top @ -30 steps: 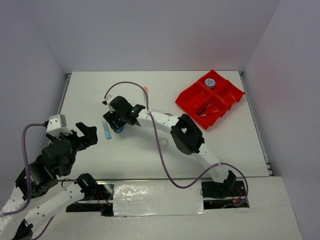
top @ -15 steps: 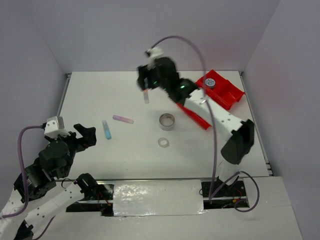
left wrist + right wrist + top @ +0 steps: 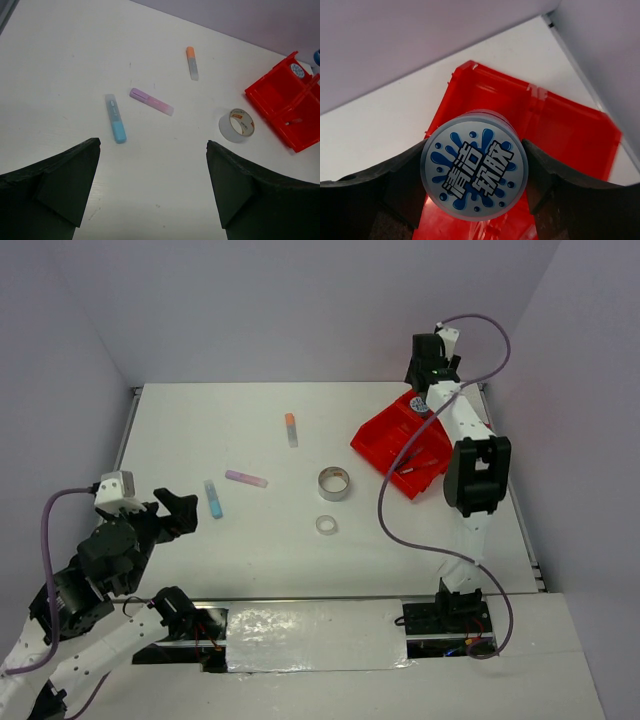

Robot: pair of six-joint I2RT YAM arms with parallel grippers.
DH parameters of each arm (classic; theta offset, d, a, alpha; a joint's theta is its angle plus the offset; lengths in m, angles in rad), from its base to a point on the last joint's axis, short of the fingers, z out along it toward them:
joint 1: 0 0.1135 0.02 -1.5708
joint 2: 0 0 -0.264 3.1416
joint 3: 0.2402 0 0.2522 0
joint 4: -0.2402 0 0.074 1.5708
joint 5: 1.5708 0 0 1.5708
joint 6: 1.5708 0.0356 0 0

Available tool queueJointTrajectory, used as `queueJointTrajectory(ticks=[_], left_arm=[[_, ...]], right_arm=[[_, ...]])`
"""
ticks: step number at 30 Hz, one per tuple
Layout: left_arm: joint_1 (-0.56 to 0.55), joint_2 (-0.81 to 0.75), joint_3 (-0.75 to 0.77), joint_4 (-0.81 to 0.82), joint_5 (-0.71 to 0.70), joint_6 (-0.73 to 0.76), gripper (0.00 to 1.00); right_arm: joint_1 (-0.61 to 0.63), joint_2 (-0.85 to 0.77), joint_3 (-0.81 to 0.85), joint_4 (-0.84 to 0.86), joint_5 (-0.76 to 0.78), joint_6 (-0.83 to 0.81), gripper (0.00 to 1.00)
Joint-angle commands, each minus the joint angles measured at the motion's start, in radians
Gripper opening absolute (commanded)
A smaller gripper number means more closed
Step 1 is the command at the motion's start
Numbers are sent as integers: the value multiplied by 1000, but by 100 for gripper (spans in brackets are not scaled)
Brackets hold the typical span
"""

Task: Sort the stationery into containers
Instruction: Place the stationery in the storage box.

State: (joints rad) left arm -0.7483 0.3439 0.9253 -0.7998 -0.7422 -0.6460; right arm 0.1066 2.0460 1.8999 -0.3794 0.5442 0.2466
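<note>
Stationery lies scattered on the white table (image 3: 250, 560), with the red tray (image 3: 378, 436) near its far right corner. Over that tray we see the right gripper (image 3: 475, 175) pinching a round tub (image 3: 474, 165) with a blue-and-white lid. The left gripper (image 3: 153, 144) hangs at the near left, jaws spread wide and holding nothing. On the table lie a silvery tape roll (image 3: 334, 483), a blue tube (image 3: 213, 498), a purple tube (image 3: 246, 478), an orange tube (image 3: 291, 429) and a small clear tape ring (image 3: 326, 525).

A robotics lab test cell. A white table (image 3: 250, 430) sits boxed in by plain pale walls (image 3: 300, 300), with two cabled robot arms (image 3: 470, 470) bolted at its near edge.
</note>
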Motion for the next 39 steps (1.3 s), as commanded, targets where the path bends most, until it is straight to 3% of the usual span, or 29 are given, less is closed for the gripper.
queueJointTrajectory(ticks=[1,5,7,13,20,25,39], left_arm=[[0,30,-9,62,50,52,99],[0,52,-9,70,73,63,99],[0,55,-9,74,79,69,99],[1,58,-13,82,95,75,99],[1,55,-11,83,99,78,99],[0,50,-13,86,101,78,99],[1,40,-13,90,115,85,99]], right_arm=[[-19,74,142,16,2,17,0],[-57,242,353,-94,-79,19,0],[-68,266,379,-101,-78,11,0],[-99,210,260,13,-115,19,0],[-151,311,378,-55,-205,23,0],[-151,325,361,-41,-225,2,0],[-151,368,377,-56,-316,-38,15]])
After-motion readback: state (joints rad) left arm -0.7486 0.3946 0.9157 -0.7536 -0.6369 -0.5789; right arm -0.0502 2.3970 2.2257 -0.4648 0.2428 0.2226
